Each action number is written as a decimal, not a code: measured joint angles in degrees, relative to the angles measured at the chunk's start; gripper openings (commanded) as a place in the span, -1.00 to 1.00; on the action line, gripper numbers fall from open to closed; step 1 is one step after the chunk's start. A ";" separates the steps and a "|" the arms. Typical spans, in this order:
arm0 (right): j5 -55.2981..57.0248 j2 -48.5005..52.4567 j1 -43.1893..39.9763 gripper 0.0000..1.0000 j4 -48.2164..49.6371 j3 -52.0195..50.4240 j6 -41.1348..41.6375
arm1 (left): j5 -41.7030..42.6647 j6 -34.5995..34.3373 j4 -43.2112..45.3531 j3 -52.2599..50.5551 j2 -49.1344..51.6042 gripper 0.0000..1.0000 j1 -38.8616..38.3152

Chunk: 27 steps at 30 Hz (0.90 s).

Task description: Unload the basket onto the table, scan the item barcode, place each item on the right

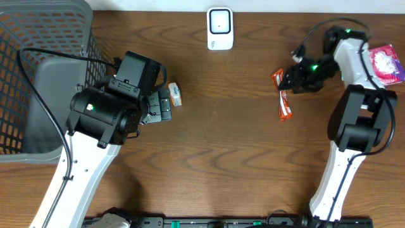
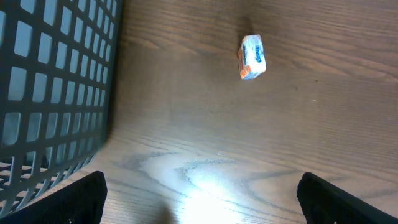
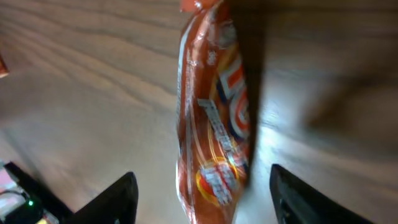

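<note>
Right claw (image 3: 202,190) parted astride slim glossy orange snack packet (image 3: 214,124); slick wrapper may twist away when pinched. Left claw (image 2: 202,193) released.

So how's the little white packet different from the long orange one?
The little packet is mostly white with an orange end; the long packet is orange and red. The little packet is short and chunky; the long packet is thin. The little packet lies ahead of the left end effector; the long packet lies between the fingers of the right end effector. Both rest on the table.
</note>
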 measured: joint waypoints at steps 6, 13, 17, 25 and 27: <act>-0.68 0.02 3.23 -0.66 3.37 -3.02 1.81 | 0.00 0.00 0.02 0.00 0.00 0.96 0.00; 10.84 0.02 8.20 -0.98 4.02 -2.95 10.14 | 0.00 -0.02 0.02 0.00 0.00 0.95 0.00; 21.68 0.00 12.85 -0.98 4.00 -2.58 16.44 | 0.00 0.00 0.02 0.00 0.00 0.96 0.00; 44.89 -0.13 25.97 -0.98 3.26 -2.38 30.21 | 0.00 0.00 0.02 0.00 0.00 0.96 0.00; 50.01 -0.13 29.27 -0.97 1.60 -2.38 34.84 | 0.00 0.00 0.02 0.00 0.00 0.96 0.00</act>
